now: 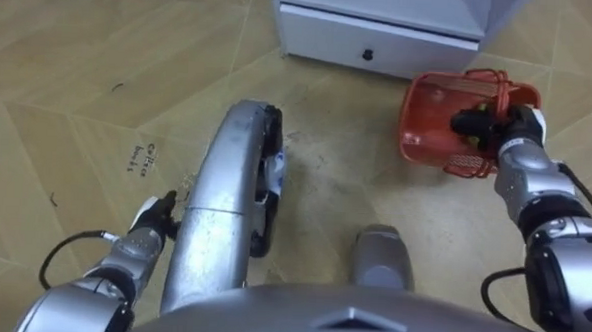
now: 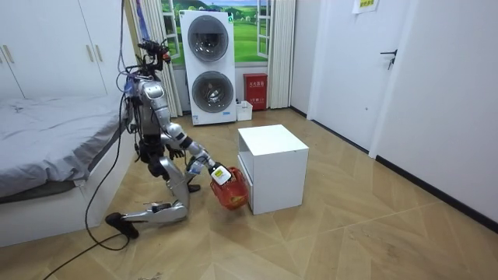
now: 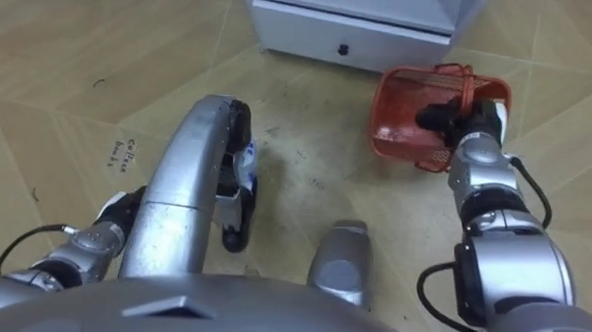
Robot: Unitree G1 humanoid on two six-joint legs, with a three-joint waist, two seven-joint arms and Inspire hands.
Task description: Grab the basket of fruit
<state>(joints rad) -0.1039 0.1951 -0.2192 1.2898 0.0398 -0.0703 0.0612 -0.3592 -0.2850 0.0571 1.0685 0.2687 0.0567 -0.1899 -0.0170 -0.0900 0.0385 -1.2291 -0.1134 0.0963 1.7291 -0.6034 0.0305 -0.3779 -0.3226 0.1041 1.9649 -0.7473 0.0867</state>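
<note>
Room view: kneeling low on the wood floor (image 2: 350, 233) between a bed (image 2: 47, 148) and a white cabinet (image 2: 272, 148), stacked washers (image 2: 208, 66) behind by the window. Eye views: looking straight down at the cabinet's drawer front (image 1: 382, 40) with its small dark knob, closer in on both hands.

Fruit basket (image 1: 433, 117): orange-red slotted plastic with an arched handle, tilted so the inside faces up toward the head. Sitting just beside the cabinet's lower front corner, near the drawer's right end. Cannot tell if clear of the floor. Contents not readable.

Right hand (image 1: 488, 124): reaching forward with forearm stretched out, dark fingers closed on the basket's handle.

Left hand (image 1: 153, 220): hanging low at the robot's left beside the bent knee, close to the floor, well apart from the basket; open and empty.
</note>
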